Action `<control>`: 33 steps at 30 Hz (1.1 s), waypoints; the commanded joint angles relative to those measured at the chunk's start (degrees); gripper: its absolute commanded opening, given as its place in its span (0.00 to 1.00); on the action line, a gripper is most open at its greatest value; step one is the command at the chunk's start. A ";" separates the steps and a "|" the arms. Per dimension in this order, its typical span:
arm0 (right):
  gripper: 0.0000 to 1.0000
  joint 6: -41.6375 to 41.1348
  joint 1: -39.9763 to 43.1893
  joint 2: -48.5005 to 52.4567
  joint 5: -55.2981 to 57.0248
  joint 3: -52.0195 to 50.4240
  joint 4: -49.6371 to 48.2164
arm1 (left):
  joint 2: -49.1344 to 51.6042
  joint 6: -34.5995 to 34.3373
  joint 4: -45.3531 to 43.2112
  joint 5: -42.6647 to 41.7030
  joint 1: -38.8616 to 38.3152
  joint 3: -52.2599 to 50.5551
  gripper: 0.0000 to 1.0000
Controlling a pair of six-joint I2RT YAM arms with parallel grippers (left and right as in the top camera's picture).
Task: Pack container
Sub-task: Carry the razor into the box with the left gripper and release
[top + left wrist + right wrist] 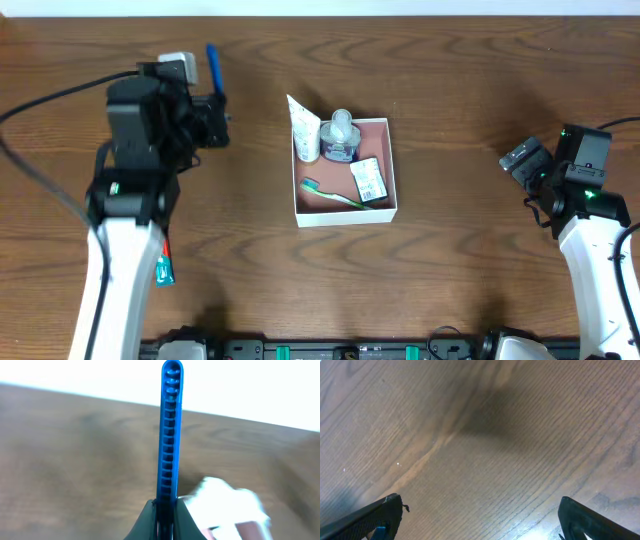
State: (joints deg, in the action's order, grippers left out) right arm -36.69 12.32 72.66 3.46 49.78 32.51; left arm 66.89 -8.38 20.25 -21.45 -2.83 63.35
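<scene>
The container (391, 167), a square white-walled box with a pinkish floor, sits mid-table. It holds a white tube (305, 131), a clear bottle (340, 137), a green toothbrush (330, 192) and a small labelled box (369, 181). My left gripper (213, 92) is at the back left, well left of the container, shut on a blue ribbed stick (213, 64). In the left wrist view the blue stick (170, 430) rises straight out of the closed left gripper (166, 506). My right gripper (518, 160) stands open over bare wood at the right; the right gripper (480, 510) holds nothing.
A teal and red packet (164, 268) lies on the table beside my left arm, near the front left. A blurred white and pink shape (225, 507) shows low right in the left wrist view. Cables trail off the left edge.
</scene>
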 commanded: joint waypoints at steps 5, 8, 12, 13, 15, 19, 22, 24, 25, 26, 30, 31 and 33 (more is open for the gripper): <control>0.99 -0.55 0.42 -0.17 0.63 0.70 0.09 | -5.33 12.57 0.55 -5.35 -10.84 0.15 0.06; 0.99 -0.55 0.42 -0.17 0.63 0.70 0.07 | -4.11 21.62 2.62 -5.31 -16.17 0.13 0.06; 0.99 -0.55 0.42 -0.17 0.63 0.70 0.09 | -0.83 37.92 7.58 -4.85 -22.38 0.13 0.06; 0.99 -0.55 0.42 -0.17 0.63 0.70 0.09 | 0.35 41.86 8.96 -4.66 -23.74 0.13 0.06; 0.99 -0.55 0.42 -0.17 0.63 0.70 0.09 | 2.84 48.57 11.06 -4.68 -25.83 0.13 0.06; 0.99 -0.55 0.42 -0.17 0.63 0.70 0.07 | 8.79 57.59 12.59 -3.98 -28.59 0.13 0.06; 0.99 -0.55 0.42 -0.17 0.63 0.70 0.09 | 13.00 58.97 12.20 -0.24 -29.86 0.13 0.06; 0.99 -0.55 0.42 -0.17 0.63 0.70 0.07 | 15.78 58.97 12.04 3.63 -30.42 0.13 0.06; 0.99 -0.55 0.42 -0.17 0.63 0.70 0.09 | 16.94 58.97 12.07 4.92 -30.56 0.13 0.06; 0.99 -0.55 0.42 -0.17 0.63 0.70 0.07 | 18.25 58.95 12.07 5.97 -30.67 0.13 0.06; 0.99 -0.55 0.42 -0.17 0.63 0.70 0.09 | 21.46 58.97 11.58 6.12 -30.69 0.13 0.08; 0.99 -0.55 0.42 -0.17 0.63 0.70 0.09 | 21.70 58.95 11.34 6.10 -30.75 0.13 0.15; 0.99 -0.55 0.42 -0.17 0.63 0.70 0.09 | 21.70 58.93 10.82 6.10 -30.95 0.15 0.36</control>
State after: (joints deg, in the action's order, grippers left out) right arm -36.69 12.32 72.66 3.46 49.78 32.51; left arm 88.77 49.87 31.53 -16.47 -33.45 63.33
